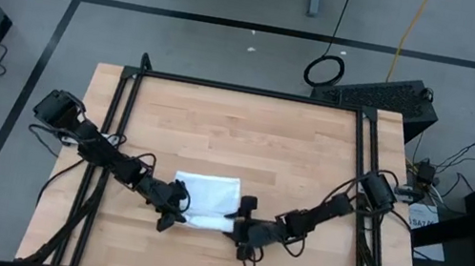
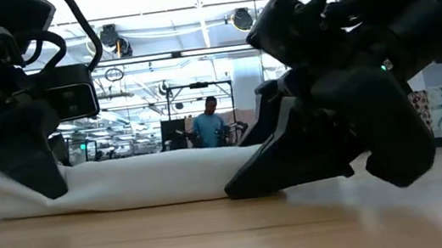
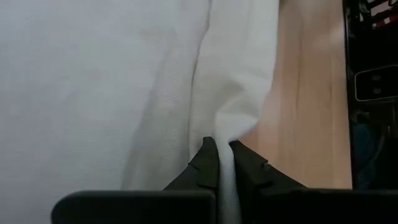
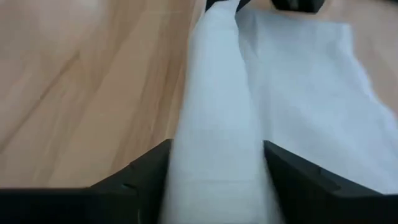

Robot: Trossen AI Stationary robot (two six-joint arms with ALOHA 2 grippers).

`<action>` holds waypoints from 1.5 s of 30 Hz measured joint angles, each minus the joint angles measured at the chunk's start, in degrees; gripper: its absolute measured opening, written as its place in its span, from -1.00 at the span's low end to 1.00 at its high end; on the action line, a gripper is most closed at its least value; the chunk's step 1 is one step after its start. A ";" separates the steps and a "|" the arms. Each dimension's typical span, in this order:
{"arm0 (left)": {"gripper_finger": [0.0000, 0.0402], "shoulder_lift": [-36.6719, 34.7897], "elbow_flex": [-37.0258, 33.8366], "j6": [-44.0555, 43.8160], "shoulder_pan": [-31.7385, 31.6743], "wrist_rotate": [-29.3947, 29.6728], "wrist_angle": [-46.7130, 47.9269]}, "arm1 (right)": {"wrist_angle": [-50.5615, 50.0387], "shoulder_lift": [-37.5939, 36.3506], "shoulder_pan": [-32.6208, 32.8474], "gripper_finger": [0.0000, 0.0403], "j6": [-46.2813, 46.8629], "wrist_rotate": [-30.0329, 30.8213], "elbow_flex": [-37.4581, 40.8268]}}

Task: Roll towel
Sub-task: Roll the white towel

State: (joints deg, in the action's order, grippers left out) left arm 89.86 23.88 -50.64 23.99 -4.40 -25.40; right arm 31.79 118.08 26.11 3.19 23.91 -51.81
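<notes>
The towel (image 1: 206, 191) lies on the worktop (image 1: 248, 125) near its front edge, partly rolled; the roll's long axis runs left to right. The left pincer (image 1: 173, 215) is clenched on the roll's left end. The right pincer (image 1: 236, 227) grasps the right end, fingers straddling it.

Right wrist cam: rolled edge of the plain white soft cloth towel (image 4: 214, 124) sits between your right gripper (image 4: 214, 163)'s two dark fingers (image 4: 134, 171).

You've got one finger either side of the roll, pads against the cloth. The roll runs straight away from the camera as a thick ridge; the unrolled part lies flat on one side of it, on the light wooden tabletop (image 4: 87, 74). At the roll's far end you can see a dark gripper part (image 4: 292, 5) at the cloth, cut off by the frame edge.
</notes>
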 joint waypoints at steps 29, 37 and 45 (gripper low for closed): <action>0.24 -18.38 0.04 15.78 3.71 8.48 9.90 | -0.79 -0.07 -2.55 -0.87 23.16 -6.39 -0.02; 0.35 -13.47 0.09 28.79 15.64 28.68 8.79 | -2.56 -0.15 -3.18 -0.90 32.73 -7.67 -0.04; 0.69 -1.54 0.09 40.40 20.59 40.61 0.68 | -3.23 -0.22 -3.70 -0.89 41.37 -7.66 -0.13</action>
State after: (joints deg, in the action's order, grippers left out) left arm 88.32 23.97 -10.24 44.58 36.21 -24.72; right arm 28.56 117.86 22.41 44.57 16.25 -51.94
